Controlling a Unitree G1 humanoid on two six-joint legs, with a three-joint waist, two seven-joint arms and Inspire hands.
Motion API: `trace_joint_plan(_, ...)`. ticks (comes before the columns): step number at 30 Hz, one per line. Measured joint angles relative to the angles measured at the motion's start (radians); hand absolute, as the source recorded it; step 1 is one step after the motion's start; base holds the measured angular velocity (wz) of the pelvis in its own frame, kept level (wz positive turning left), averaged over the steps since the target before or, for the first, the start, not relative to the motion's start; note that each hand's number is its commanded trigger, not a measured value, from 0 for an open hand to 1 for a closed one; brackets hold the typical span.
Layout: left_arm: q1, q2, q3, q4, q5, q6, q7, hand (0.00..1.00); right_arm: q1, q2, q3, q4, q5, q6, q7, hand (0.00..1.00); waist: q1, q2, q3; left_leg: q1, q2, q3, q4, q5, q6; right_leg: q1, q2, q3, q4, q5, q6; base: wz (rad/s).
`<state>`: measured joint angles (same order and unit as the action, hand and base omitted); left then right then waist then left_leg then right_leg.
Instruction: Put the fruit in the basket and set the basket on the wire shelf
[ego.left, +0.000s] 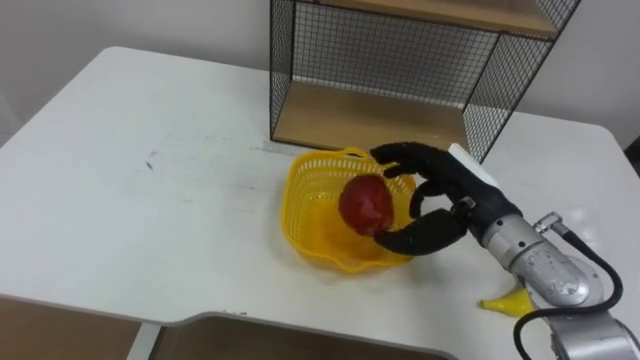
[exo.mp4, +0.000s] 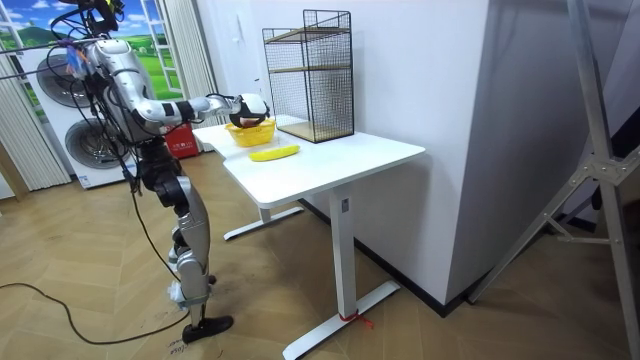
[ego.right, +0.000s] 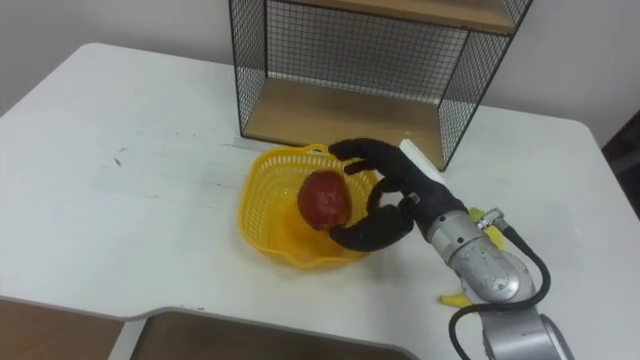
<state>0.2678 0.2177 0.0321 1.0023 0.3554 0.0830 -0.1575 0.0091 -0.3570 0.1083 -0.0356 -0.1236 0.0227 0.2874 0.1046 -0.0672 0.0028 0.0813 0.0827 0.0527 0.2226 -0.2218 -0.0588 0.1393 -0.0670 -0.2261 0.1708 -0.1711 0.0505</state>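
As the right hand (ego.left: 447, 203) lets go of a red fruit (ego.left: 366, 203), it hangs over the yellow basket (ego.left: 303, 215).

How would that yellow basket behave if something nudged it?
Probably light: the basket is thin open lattice, so a nudge could slide it across the smooth table. Its wavy rim suggests it flexes rather than staying stiff. The red fruit leaving the right hand, set near the edge, might tip it.
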Motion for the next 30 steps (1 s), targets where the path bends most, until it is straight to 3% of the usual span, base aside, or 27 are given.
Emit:
trace_joint_plan(18, 0.0, 0.0, -0.001, 0.0, 0.0, 0.004, -0.01, 0.0, 0.001, 0.012, 0.0, 0.0, 0.0, 0.001, 0.0, 0.0, 0.006, -0.004, 0.0003, -0.002, 0.0, -0.006, 0.008, 0.0, 0.0, 0.004, 0.0, -0.006, 0.0, 0.0, 0.0, 0.0)
trace_joint_plan(30, 0.009, -0.003, 0.001, 0.0, -0.01, 0.0, -0.005, 0.0, 0.002, 0.012, -0.019, 0.005, 0.001, 0.0, -0.015, 0.0, -0.015, -0.002, 0.0016, -0.003, -0.001, -0.005, 0.009, 0.0, 0.0, 0.004, 0.0, 0.001, 0.0, 0.0, 0.0, 0.0)
